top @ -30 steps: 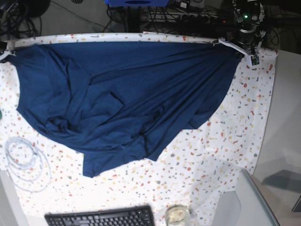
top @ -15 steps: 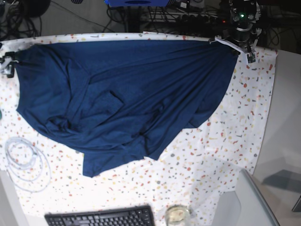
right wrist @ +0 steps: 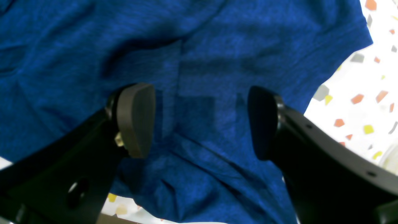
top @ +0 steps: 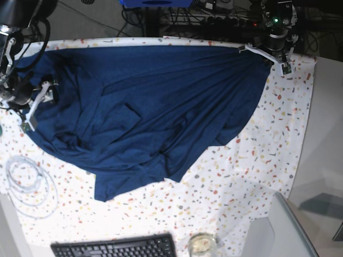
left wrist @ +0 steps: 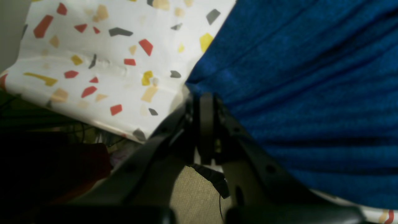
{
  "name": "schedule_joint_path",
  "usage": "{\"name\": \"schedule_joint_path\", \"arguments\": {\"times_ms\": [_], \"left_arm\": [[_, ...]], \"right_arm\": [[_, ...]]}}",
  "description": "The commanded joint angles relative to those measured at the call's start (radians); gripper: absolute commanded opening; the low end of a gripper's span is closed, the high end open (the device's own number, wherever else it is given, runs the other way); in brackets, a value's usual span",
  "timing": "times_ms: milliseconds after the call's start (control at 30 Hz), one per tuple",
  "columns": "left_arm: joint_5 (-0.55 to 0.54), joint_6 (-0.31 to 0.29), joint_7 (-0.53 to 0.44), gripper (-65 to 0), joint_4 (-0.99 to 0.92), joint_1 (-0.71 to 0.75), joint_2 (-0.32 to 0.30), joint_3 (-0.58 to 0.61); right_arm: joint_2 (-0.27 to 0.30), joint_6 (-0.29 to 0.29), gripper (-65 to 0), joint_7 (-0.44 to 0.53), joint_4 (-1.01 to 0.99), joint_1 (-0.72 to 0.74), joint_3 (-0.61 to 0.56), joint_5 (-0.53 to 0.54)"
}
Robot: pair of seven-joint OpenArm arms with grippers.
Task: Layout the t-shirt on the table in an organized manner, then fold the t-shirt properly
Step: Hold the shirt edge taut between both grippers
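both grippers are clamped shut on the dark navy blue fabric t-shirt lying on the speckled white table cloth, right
Not quite. Only the left gripper is shut on the dark navy blue fabric t-shirt. The right wrist view shows the right gripper open above the shirt, holding nothing. The shirt does lie on the speckled white table cloth.

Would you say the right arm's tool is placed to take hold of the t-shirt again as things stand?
Probably yes. The right tool hangs open directly over the t-shirt, with rumpled fabric between its pads and nothing else in the way.

L gripper (left wrist: 205, 102) pinched tight at far corner; R gripper (right wrist: 199, 121) jaws wide apart.
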Motion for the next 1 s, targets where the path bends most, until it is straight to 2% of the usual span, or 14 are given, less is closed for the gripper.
{"name": "schedule_joint_path", "arguments": {"times_ms": [0, 400, 467, 600, 633, 700, 833, 967], "left_arm": [[0.003, 0.008, -0.017, -65.0, 0.015, 0.006, -0.007, -0.002], [0.001, 0.008, -0.017, -65.0, 0.012, 0.003, -0.007, -0.002], [0.001, 0.008, -0.017, -65.0, 0.014, 0.001, -0.007, -0.002], [0.003, 0.008, -0.017, -65.0, 0.009, -0.013, -0.007, -0.002], [0.003, 0.008, -0.017, -65.0, 0.011, -0.013, -0.007, -0.002], [0.003, 0.008, -0.017, -65.0, 0.015, -0.011, -0.007, -0.002], [0.003, 0.008, -0.017, -65.0, 0.015, -0.009, -0.007, -0.002], [0.003, 0.008, -0.017, -65.0, 0.017, -0.008, -0.007, -0.008]], "right_arm": [[0.011, 0.001, -21.2, 0.009, 0.004, 0.005, 0.003, 0.008], [-0.006, 0.001, -23.3, 0.007, -0.028, -0.049, 0.001, 0.01], [-0.007, 0.001, -30.6, 0.0, -0.025, -0.066, 0.001, 0.011], [-0.007, 0.001, -64.2, -0.073, 0.032, -0.088, 0.006, 0.014], [-0.007, 0.001, -65.0, -0.091, 0.055, -0.103, 0.009, 0.014], [-0.007, 0.001, -62.4, -0.112, 0.127, -0.134, 0.01, 0.014], [-0.007, 0.001, -65.0, -0.154, 0.274, -0.203, 0.019, 0.014], [-0.03, 0.001, -64.7, -0.186, 0.402, -0.239, 0.104, 0.014]]}}
